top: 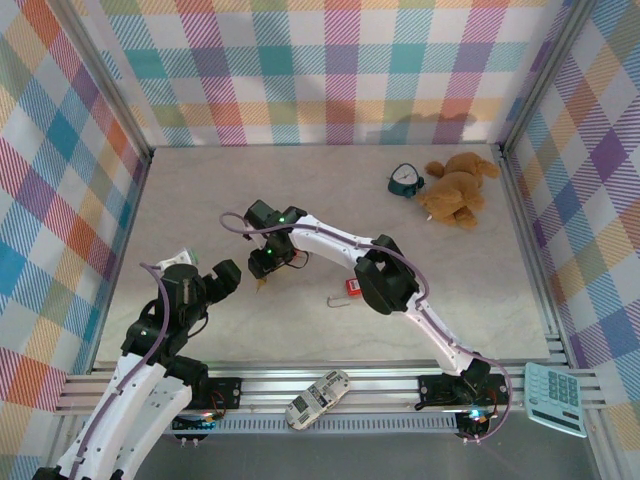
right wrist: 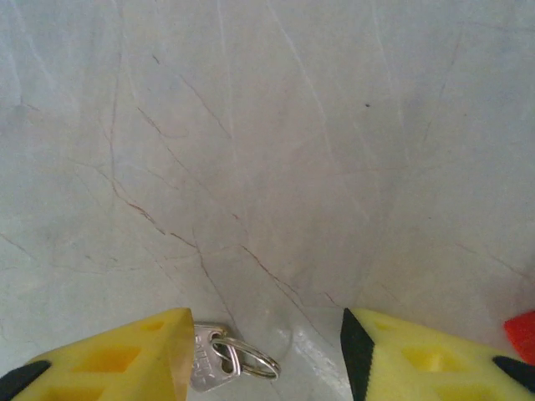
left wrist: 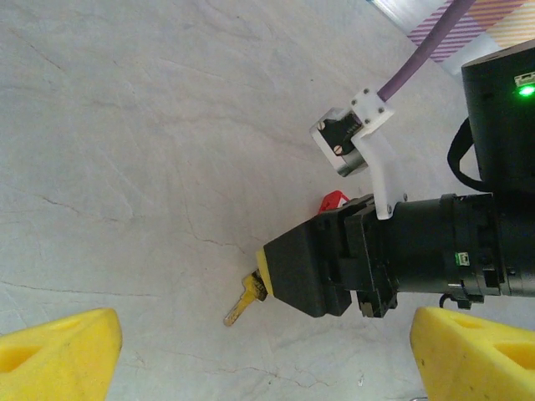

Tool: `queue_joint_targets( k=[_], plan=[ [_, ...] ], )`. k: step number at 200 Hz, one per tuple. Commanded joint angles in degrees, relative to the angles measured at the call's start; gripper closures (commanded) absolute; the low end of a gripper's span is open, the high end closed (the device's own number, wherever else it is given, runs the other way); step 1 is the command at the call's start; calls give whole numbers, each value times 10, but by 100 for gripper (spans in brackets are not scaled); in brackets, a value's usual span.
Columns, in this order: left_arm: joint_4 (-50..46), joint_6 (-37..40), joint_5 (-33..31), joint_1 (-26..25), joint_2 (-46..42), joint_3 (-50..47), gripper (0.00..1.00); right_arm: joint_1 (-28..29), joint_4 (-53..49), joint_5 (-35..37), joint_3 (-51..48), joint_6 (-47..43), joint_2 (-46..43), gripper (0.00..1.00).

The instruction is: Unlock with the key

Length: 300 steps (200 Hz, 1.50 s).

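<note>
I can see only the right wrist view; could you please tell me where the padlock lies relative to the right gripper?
Observer: From above, the red padlock lies on the table to the right of the right gripper, apart from it.
Operator: Thanks. Where is the left gripper?
Observer: The left gripper is just left of the key, open and facing it.
Operator: And which way does the key's blade point?
Observer: In the left wrist view it sticks out past the right gripper's tip, pointing away from the padlock.
</note>
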Motion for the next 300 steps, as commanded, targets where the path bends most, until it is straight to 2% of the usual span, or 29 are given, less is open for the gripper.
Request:
queue_joint_targets(
  k=[1, 36, 107, 167, 233, 300],
  plan=[
    [-6, 10, -2, 6, -7, 10, 11, 0, -12, -15, -11, -3, 5, 54],
    [-5, 10, -3, 6, -6, 8, 11, 1, 6, -52, -52, 2, -29, 63],
    [15, 4, 11, 6, 13, 9, 11, 2, 21, -67, -104, -3, -61, 63],
    [16, 1, 12, 6, 11, -1, 11, 1, 57, -60, -129, 11, -76, 75],
    [17, 1, 15, 6, 10, -5, 11, 2, 143, -56, -184, 36, -124, 91],
    [25, 0, 15, 6, 8, -15, 11, 1, 197, -26, -253, 56, -182, 98]
  ],
)
